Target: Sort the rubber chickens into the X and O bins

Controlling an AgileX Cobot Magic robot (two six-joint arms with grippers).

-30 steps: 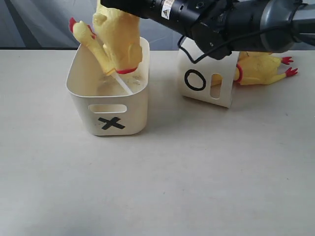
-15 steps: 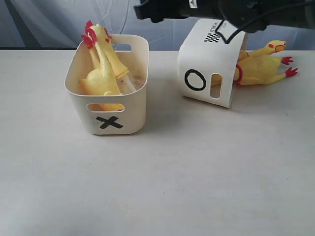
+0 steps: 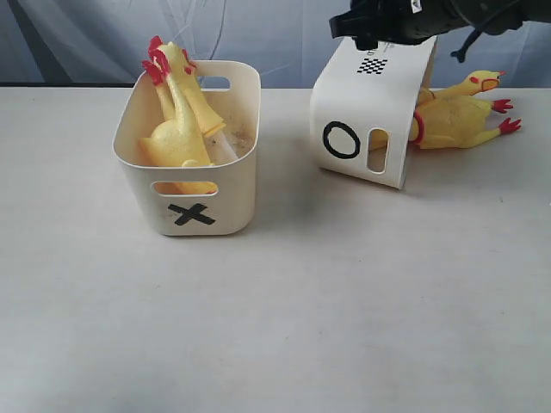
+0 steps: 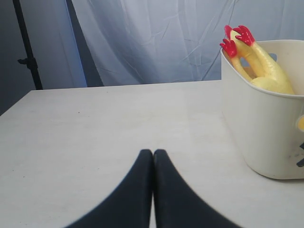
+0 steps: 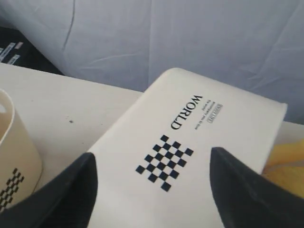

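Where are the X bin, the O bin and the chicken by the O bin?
X bin (image 3: 237, 194): exterior view, front wall.
O bin (image 3: 362, 103): exterior view, marked wall.
chicken by the O bin (image 3: 452, 116): exterior view, body.

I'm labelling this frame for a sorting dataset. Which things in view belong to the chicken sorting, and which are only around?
Belong to the job:
X bin
chicken pieces inside it
O bin, tipped over
second chicken lying against it

Only around:
grey curtain
black stand
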